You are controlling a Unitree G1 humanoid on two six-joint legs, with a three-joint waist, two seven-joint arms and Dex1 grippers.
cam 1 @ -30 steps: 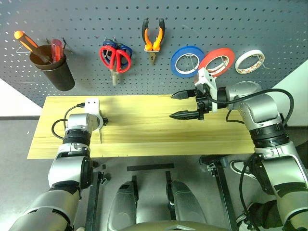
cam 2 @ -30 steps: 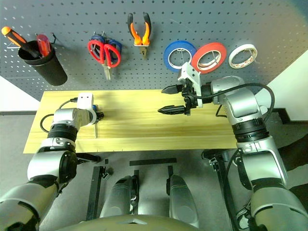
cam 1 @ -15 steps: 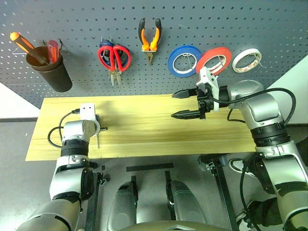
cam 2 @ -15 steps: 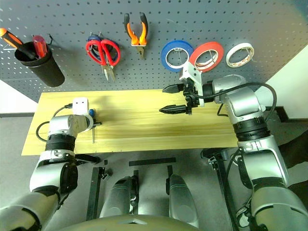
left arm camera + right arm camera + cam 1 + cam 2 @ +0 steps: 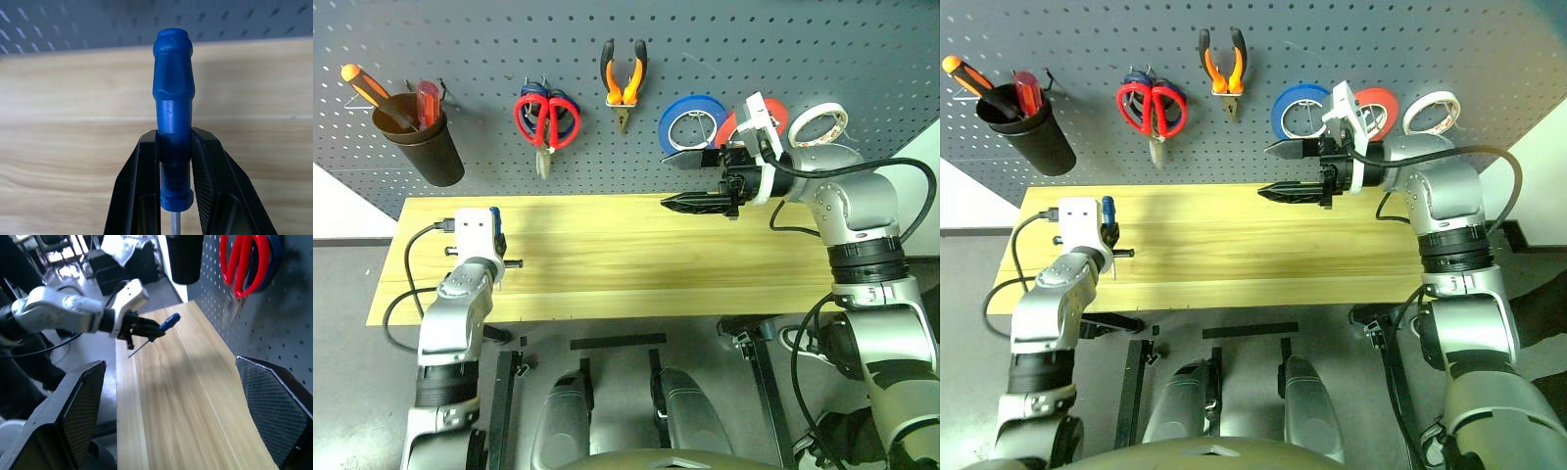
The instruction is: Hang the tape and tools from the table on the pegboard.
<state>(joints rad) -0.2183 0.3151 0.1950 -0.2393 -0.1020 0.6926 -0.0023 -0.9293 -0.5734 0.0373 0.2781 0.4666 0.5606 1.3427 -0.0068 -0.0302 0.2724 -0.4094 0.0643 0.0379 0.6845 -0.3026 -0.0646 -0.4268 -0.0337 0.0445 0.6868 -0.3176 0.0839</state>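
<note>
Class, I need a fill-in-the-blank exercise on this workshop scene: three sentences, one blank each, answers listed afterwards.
1. The left gripper is shut on the small screwdriver with the ____ handle.
2. The black cup on the dark grey perforated pegboard holds a screwdriver with an ____ handle.
3. The pliers with orange-and-black handles hang on the pegboard between the red-handled scissors and the ____ roll of tape.

Missing words: blue; orange; blue
</note>
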